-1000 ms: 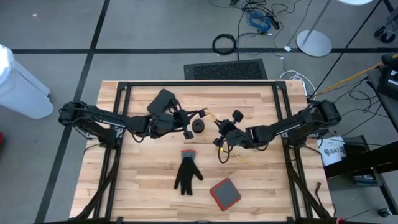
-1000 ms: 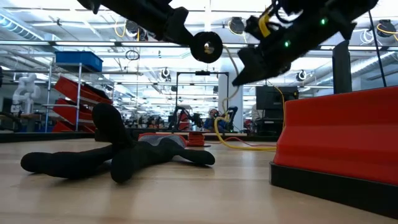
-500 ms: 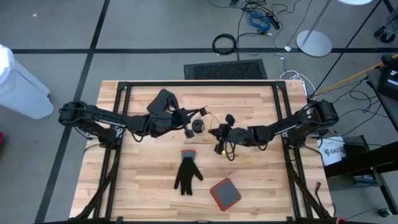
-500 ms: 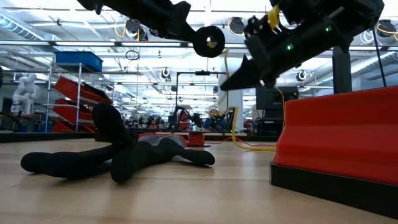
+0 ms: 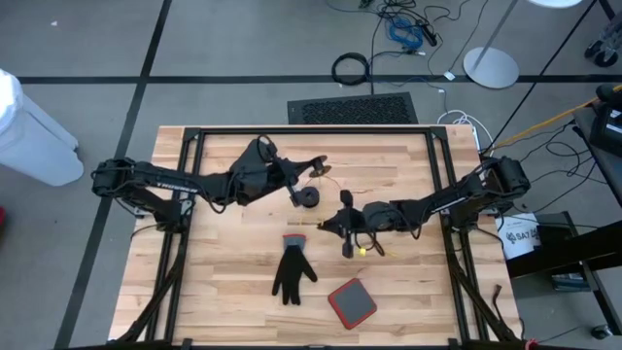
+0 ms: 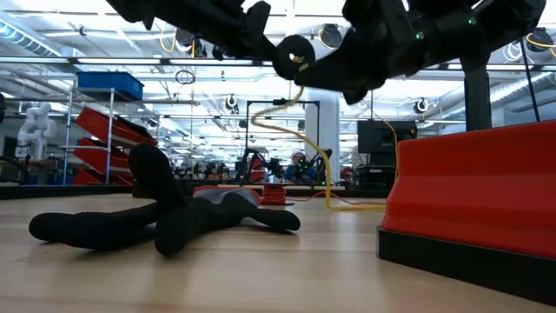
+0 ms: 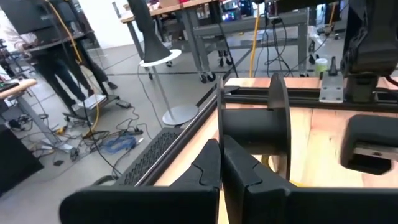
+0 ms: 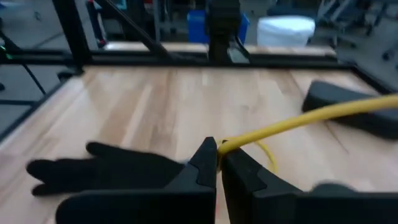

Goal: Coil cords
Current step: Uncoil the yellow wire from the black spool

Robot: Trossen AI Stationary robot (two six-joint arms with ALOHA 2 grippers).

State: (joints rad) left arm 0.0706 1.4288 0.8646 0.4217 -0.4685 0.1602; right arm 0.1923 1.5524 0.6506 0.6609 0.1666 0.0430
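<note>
One thin yellow cord (image 8: pixel 298 121) shows, joined to a small black round spool (image 5: pixel 309 197). My left gripper (image 5: pixel 296 192) is shut on the spool, which hangs high above the table in the low view (image 6: pixel 295 56). My right gripper (image 5: pixel 330 227) is just right of the spool and nearer the front edge, shut on the cord. In the low view the cord (image 6: pixel 306 139) curves from the spool down to the tabletop. A short yellow stretch (image 5: pixel 362 250) lies by the right gripper. No second cord and no red end piece shows. My left gripper pinches the rim of the spool's near flange (image 7: pixel 221 134) between its two shut fingers (image 7: pixel 205 171). The fingers come about level from the table's left. The spool is lifted clear of the table. My right gripper pinches the yellow cord (image 8: pixel 229 145) between its two fingertips (image 8: pixel 205 158), which lie across it. The fingers come about level from the table's right. The cord runs off to one side of the fingers in a nearly straight line; farther on it hangs to the table.
A black glove (image 5: pixel 292 270) lies flat near the front middle, close below both grippers. A dark grey square pad with a red rim (image 5: pixel 352 302) lies at the front, right of the glove. A black metal frame (image 5: pixel 311 131) runs around the tabletop.
My right gripper has gone toward the table's near edge and a little left, turning about its own axis, still shut on the cord. My left gripper has rolled with the spool, which stays in place. The cord now runs from the spool down to the table.
</note>
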